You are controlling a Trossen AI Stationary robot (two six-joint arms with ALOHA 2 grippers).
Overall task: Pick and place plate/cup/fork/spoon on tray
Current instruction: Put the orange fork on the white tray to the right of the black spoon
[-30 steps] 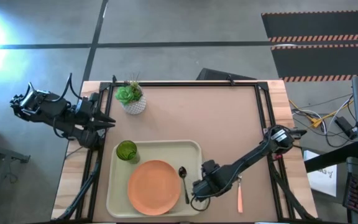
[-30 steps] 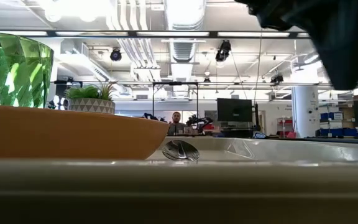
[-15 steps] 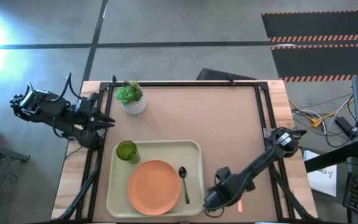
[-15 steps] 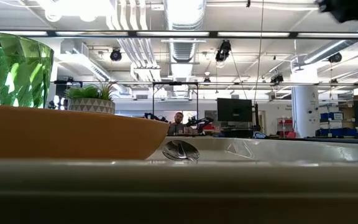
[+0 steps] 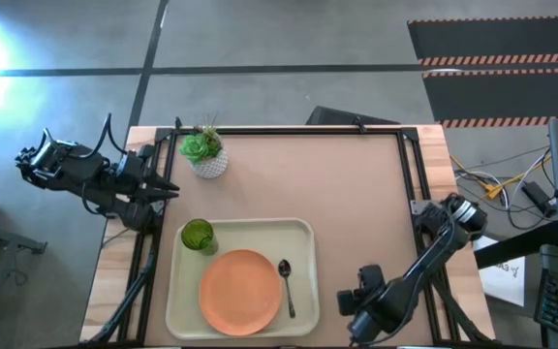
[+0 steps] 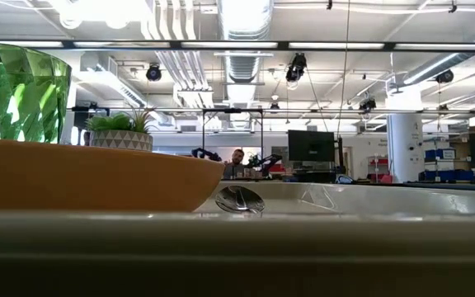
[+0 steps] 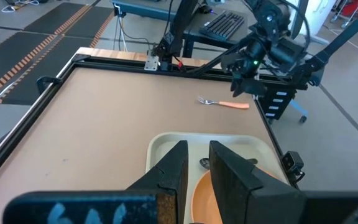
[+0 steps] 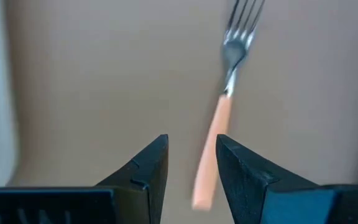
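Observation:
The cream tray [image 5: 303,233] lies at the table's near left. On it rest the orange plate [image 5: 240,291], the green cup [image 5: 198,235] standing at its far left corner, and the dark spoon [image 5: 285,286] lying flat beside the plate. The pink-handled fork [image 7: 225,103] lies flat on the table, right of the tray; my right arm hides it in the high view. My right gripper [image 5: 356,308] is open above the fork's handle end [image 8: 202,193], touching nothing. My left gripper [image 7: 196,163] waits at the table's left edge, its fingers a little apart, empty.
A white pot with a green plant [image 5: 204,153] stands at the table's far left. Bare brown table lies beyond and to the right of the tray. A black frame [image 5: 405,155] runs along the table's edges. A person shows far off in the low view [image 6: 236,161].
My right gripper has gone from the tray's right rim beside the spoon toward the table's near edge and right, to a place over the fork, and has left the low view. The spoon stays flat on the tray.

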